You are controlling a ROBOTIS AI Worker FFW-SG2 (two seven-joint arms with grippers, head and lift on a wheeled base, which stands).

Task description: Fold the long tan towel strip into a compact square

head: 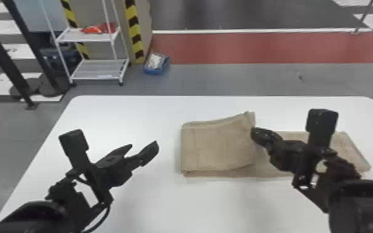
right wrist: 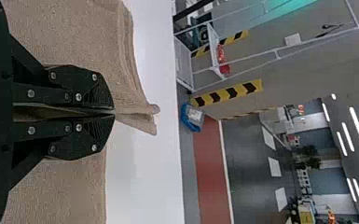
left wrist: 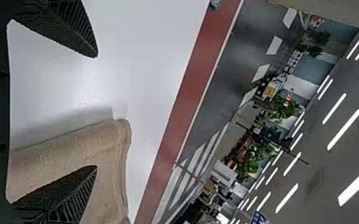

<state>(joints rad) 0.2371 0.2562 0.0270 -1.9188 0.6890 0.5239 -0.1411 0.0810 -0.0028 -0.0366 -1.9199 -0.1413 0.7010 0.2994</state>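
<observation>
tan towel strip (head: pixel 207 158) lies on the white table (head: pixel 151 201), toward the robot's right, with its left portion turned back over the rest. the upper layer, a loose flap (head: pixel 226 142), rises off the cloth at its far corner, and the right gripper (right wrist: pixel 113 112) has its fingers drawn together on the edge there, a bit of fabric poking out past the tips. under and beyond that arm the strip runs on flat to the right, a single long tail (head: pixel 348 145) waiting its turn. the left gripper (head: pixel 143 145) hangs over the table to the left of the folded end, its two fingers well parted and nothing pinched between them. i'd judge this as a middle fold: the left part is being carried over, and the bundle is a good deal longer than a square. what the next move calls for is laying that raised edge down level, lined up with the long sides below, then letting go gently so the layer doesn't drag back. the near side of the flap looks slightly off the layer beneath, so a small straightening may help. after that, the right-hand length would need bringing in over the stack.
</observation>
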